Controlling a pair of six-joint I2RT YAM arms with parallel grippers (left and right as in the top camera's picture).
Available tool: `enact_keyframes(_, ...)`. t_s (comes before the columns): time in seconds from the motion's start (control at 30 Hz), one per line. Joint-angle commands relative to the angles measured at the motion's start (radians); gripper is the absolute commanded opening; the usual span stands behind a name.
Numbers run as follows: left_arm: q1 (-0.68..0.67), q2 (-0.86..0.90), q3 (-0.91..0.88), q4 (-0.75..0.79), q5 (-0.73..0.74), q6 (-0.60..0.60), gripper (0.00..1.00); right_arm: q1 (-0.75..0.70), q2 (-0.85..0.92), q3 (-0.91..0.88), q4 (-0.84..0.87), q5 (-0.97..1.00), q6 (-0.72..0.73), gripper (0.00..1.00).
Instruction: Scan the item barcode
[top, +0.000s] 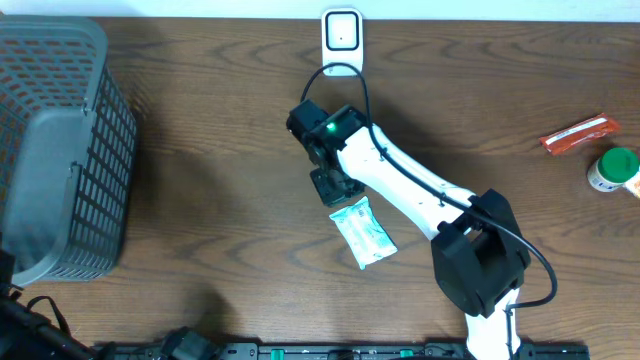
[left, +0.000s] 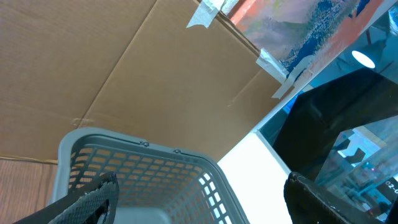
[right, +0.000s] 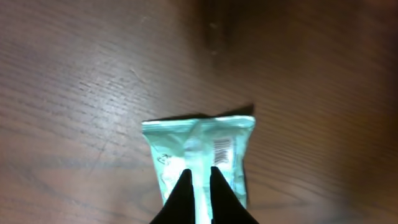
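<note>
table (top: 200, 150): brown wood | basket (top: 60, 150): grey, at 9 o'clock edge | packet (top: 365, 232): pale green, flat, mid-table | scanner (top: 341, 33): white, at 12 o'clock edge | right gripper (right: 199, 177): nearly shut above packet, empty | left gripper (left: 202, 180): released, empty | barcode (right: 221, 150): facing up

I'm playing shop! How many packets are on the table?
2: a mint-green packet mid-table, below the right gripper, and an orange packet by the right edge. The basket may hide more.
</note>
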Motion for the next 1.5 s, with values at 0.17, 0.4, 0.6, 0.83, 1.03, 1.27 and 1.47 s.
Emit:
enact_keyframes(0.17,0.004,-0.006,-0.002,0.002,-0.051,0.006,0.85,0.016,0.003,-0.245,0.101,-0.079,0.038,0.03)
enact_keyframes(0.4,0.004,-0.006,-0.002,0.002,-0.051,0.006,0.85,0.024,0.003,-0.178,0.079,-0.114,-0.215,0.05)
enact_keyframes(0.6,0.004,-0.006,-0.002,0.002,-0.051,0.006,0.85,0.049,0.003,-0.081,-0.036,-0.228,-0.388,0.09)
enact_keyframes(0.83,0.004,-0.006,-0.002,0.002,-0.051,0.006,0.85,0.095,0.003,-0.096,-0.160,-0.292,-0.330,0.66)
enact_keyframes(1.03,0.004,-0.006,-0.002,0.002,-0.051,0.006,0.85,0.147,0.003,-0.204,-0.071,-0.285,-0.328,0.46)
enact_keyframes(1.27,0.004,-0.006,-0.002,0.002,-0.052,0.006,0.85,0.156,0.003,-0.350,-0.037,-0.264,-0.251,0.01)
enact_keyframes(1.47,0.004,-0.006,-0.002,0.002,-0.051,0.006,0.85,0.119,0.003,-0.412,-0.021,0.131,-0.005,0.01)
